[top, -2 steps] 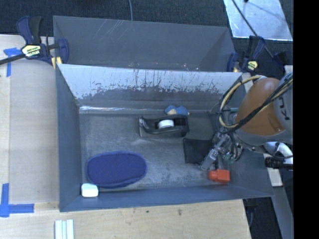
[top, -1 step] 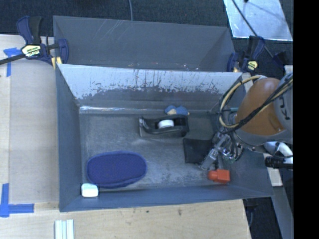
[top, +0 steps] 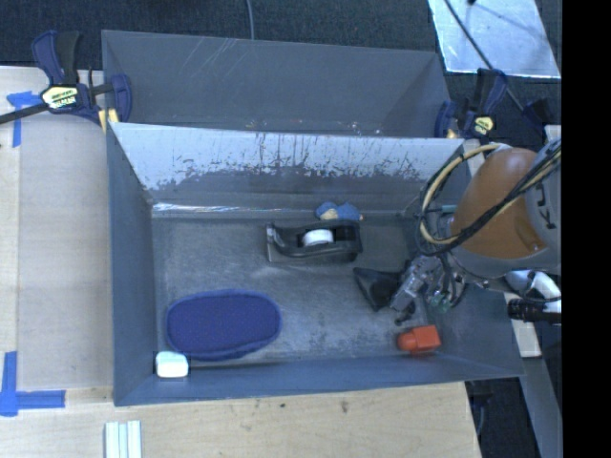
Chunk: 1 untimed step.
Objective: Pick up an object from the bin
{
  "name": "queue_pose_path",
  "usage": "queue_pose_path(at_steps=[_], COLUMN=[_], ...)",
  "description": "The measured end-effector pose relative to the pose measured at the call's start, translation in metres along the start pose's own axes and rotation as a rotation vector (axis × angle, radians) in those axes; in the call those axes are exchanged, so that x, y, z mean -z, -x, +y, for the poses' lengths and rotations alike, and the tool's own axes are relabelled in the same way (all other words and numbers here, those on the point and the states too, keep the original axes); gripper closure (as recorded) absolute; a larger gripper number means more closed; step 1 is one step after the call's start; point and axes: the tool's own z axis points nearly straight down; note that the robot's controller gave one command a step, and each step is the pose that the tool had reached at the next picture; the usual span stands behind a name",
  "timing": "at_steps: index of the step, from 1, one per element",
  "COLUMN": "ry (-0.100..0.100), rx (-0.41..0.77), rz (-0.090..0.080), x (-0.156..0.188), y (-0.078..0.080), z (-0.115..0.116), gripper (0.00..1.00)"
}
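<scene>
The small red block [top: 418, 339] lies at the near right of the bin [top: 286, 84], close to the near wall. It looks light and hard, so I would take it by its two long sides. The pincer [top: 420, 292] hangs just beyond it; I cannot tell if it is wide or narrow. A black floppy thing [top: 375, 285] lies just left of the pincer and could get caught. Farther off are a tape holder [top: 313, 242], a blue oval pad [top: 222, 323] and a white block [top: 172, 364].
</scene>
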Motion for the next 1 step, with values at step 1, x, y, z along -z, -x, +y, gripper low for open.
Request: queue_pose_path(at_steps=[1], ry=[0.002], rx=[0.003], rz=[-0.004], x=[0.0488], y=[0.0026], z=[0.0001], gripper=[1.00])
